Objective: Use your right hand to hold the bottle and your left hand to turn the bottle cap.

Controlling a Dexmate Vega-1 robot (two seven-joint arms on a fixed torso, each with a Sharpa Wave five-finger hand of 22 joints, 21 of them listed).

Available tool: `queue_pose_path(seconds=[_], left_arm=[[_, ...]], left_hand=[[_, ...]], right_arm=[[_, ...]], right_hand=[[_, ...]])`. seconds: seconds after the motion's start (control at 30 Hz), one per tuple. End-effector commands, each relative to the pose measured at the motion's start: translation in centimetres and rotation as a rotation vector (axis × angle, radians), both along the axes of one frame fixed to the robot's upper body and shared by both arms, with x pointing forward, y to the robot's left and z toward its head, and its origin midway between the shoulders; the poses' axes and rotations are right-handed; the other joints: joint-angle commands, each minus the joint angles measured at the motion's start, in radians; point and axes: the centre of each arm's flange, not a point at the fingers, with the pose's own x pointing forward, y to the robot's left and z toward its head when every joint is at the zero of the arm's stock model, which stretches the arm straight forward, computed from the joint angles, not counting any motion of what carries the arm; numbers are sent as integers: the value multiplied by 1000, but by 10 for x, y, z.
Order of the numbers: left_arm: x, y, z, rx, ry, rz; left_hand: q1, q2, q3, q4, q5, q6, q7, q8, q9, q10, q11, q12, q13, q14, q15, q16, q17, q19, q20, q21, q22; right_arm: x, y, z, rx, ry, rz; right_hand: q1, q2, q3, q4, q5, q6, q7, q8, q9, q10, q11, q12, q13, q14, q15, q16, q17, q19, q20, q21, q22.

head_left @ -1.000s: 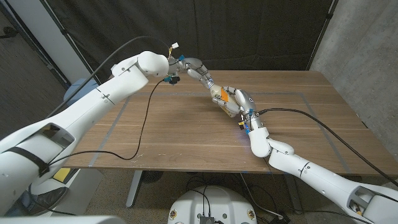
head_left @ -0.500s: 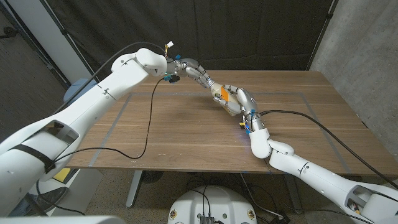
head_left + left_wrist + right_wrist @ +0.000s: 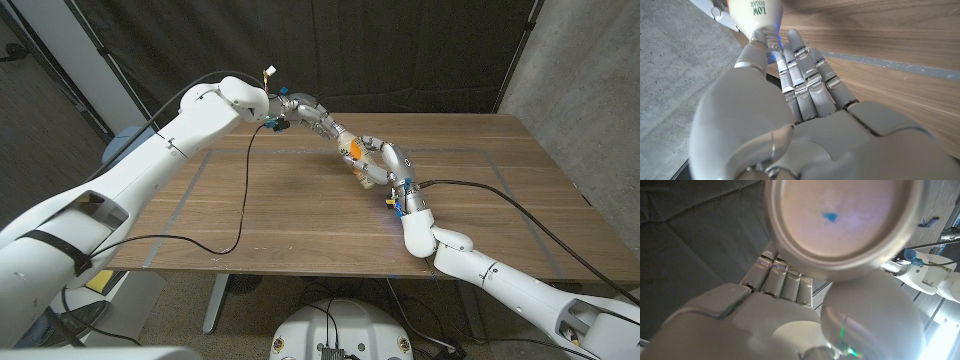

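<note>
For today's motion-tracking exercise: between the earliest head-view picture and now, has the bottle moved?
Yes, slightly. In the head view, the bottle, held by the right hand, has shifted towards the table's far edge and a little to the robot's left.

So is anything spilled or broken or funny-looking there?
Nothing spilled or broken. The small pale plastic bottle is off the wooden table, held tilted in the right hand, while the left hand pinches its cap end.

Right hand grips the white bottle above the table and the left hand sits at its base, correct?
Not the base: the left hand is at the cap end of the white bottle, fingers around its neck, per the left wrist view. The right hand grips it.
</note>
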Motion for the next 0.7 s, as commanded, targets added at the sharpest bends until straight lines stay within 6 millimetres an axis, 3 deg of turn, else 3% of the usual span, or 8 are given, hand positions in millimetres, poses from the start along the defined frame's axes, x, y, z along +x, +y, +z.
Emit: queue_pose_path(seconds=[0.03, 0.1, 0.27, 0.4, 0.47, 0.53, 0.6, 0.7], left_arm=[[1, -2, -4, -5, 39, 14], [1, -2, -4, -2, 41, 7], [-1, 2, -3, -8, 59, -6], [-3, 5, -1, -8, 78, -20], [-5, 6, 0, -13, 81, -32], [-7, 9, 2, -27, 73, -37], [-9, 12, 4, -36, 61, -43], [-12, 16, 8, -43, 34, -58]], left_hand=[[-97, 64, 56, 89, 7, 126, 71, 22, 23, 55, -7, 21, 13, 62, -3, 22, 13, 39, -11, 11, 2], [-123, 46, 38, 103, 7, 141, 71, 26, 27, 64, -5, 23, 19, 72, 0, 23, 13, 49, -9, 10, 2], [-182, 32, 6, 143, 13, 78, 79, -21, 11, -13, 20, -26, 18, -4, 29, -20, 5, 15, 31, -19, 4], [-291, 8, -51, 210, 9, 53, 94, -59, -18, -33, 51, -62, -6, -48, 71, -30, 6, 4, 49, -42, 5], [-354, -4, -87, 242, 13, -9, 106, -108, -39, -108, 75, -102, -29, -166, 116, -43, 8, -47, 105, -82, 7], [-382, -6, -104, 250, 15, -50, 105, -134, -46, -161, 87, -111, -38, -259, 146, -48, 8, -95, 135, -112, 8], [-409, -2, -120, 252, 18, -118, 103, -163, -50, -247, 104, -116, -49, -395, 172, -52, 8, -176, 192, -149, 10], [-433, -5, -140, 248, 20, -237, 95, -189, -50, -355, 115, -120, -56, -520, 202, -51, 9, -240, 229, -163, 11]], right_arm=[[-5, 0, -2, 0, -13, 2], [-5, 0, -2, 2, -17, 2], [-7, 0, -1, 6, -25, -1], [-7, -1, -1, 8, -31, -3], [-8, -1, -1, 10, -32, -3], [-8, -1, -1, 12, -33, -4], [-8, 0, -1, 13, -33, -5], [-8, 0, -1, 15, -33, -5]], right_hand=[[135, 122, 3, 3, -2, 179, -170, 10, 16, 131, -130, -4, 2, 8, -117, 0, 3, 11, -131, 8, 5], [135, 121, 3, 3, -3, 179, -170, 9, 16, 130, -131, -5, 2, 7, -118, -1, 3, 10, -132, 7, 5], [133, 120, 1, 5, -4, 181, -171, 8, 15, 129, -131, -7, 2, 6, -117, -2, 3, 11, -132, 8, 5], [132, 120, 0, 6, -5, 180, -173, 6, 14, 130, -131, -7, 2, 6, -117, -3, 3, 10, -131, 8, 6], [132, 121, -1, 7, -6, 180, -173, 5, 13, 131, -130, -8, 2, 6, -118, -4, 4, 10, -131, 8, 6], [132, 121, -1, 8, -7, 183, -172, 4, 13, 133, -131, -9, 2, 6, -118, -4, 4, 11, -131, 8, 6], [133, 121, -2, 8, -7, 184, -172, 4, 12, 133, -131, -9, 2, 7, -118, -4, 4, 11, -131, 9, 7], [134, 123, -1, 9, -8, 188, -174, 4, 11, 135, -132, -10, 2, 9, -118, -3, 4, 11, -131, 9, 7]])
